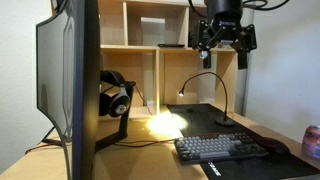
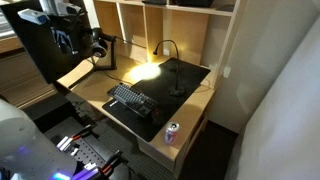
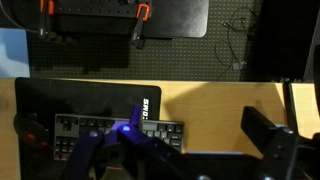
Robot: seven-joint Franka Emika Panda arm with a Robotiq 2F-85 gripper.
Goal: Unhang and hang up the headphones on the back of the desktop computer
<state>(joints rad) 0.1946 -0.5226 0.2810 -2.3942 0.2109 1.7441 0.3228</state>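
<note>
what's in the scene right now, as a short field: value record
headphones: hanging behind the computer
gripper: open, empty, high above the desk, apart from headphones
keyboard: on a dark mat
lamp: lit, shining on the desk
can: near a desk corner

In an exterior view, the headphones [image 1: 115, 97] hang behind the desktop computer [image 1: 70, 85]. The pincer [image 1: 224, 56] hovers high above the keyboard [image 1: 220, 148] on the tabletop [image 1: 140, 161], jaws apart and empty, well away from the headphones.
</note>
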